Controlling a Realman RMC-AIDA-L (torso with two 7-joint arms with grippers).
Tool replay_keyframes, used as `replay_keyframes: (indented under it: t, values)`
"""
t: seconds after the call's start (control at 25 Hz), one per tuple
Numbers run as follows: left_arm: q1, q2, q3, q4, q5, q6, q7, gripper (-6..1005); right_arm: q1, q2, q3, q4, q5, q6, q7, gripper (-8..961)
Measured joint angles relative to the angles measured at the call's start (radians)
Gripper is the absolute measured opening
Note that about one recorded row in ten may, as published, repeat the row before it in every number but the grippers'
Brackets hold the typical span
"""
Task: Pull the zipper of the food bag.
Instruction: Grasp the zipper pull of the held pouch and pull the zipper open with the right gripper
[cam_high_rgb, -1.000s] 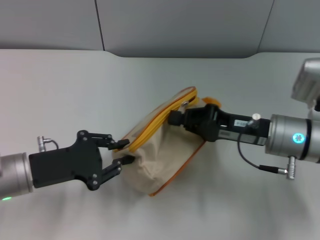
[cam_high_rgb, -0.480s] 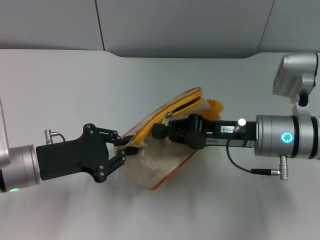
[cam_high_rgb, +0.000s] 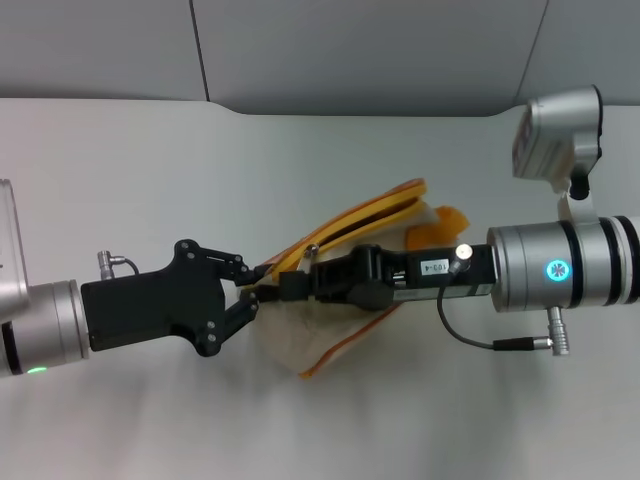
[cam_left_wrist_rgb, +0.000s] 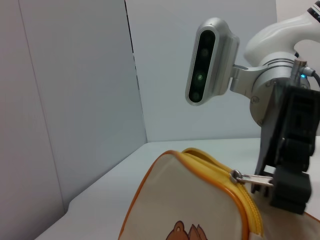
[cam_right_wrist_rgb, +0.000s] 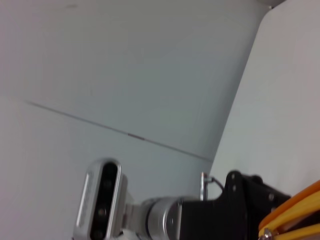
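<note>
Beige bag (cam_high_rgb: 330, 330) lay mid-table; left gripper (cam_high_rgb: 262, 292) pinched its nine-o'clock corner as anchor, while right gripper (cam_high_rgb: 290, 288) clamped the zipper (cam_high_rgb: 345, 228) tab (silver) (cam_left_wrist_rgb: 248, 177) for pulling.

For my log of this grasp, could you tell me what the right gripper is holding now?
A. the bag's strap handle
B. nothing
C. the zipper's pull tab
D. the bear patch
C: in the left wrist view the right gripper is shut on the silver pull tab of the zipper, while the left gripper holds the bag at its end.
</note>
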Motion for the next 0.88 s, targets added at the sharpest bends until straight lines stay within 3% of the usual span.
replay_keyframes:
  t: [0.48,0.68,0.8,0.88]
  values:
    - [-0.016,-0.001,0.001,-0.01,0.0,-0.003,-0.026,109,0.014,0.004,-0.033,0.003,0.002,0.004,0.027,16]
    - [-0.006,-0.001,0.0,-0.011,-0.001,-0.001,-0.026,109,-0.038,0.001,-0.006,-0.047,0.011,-0.046,-0.006,16]
    - [0.0,0.0,-0.006,-0.011,-0.001,-0.01,-0.028,110,-0.093,-0.01,0.029,-0.124,0.014,-0.093,-0.014,17]
    - [0.002,0.0,-0.009,-0.011,-0.001,-0.017,-0.038,110,-0.121,-0.03,0.051,-0.165,0.015,-0.129,-0.037,48]
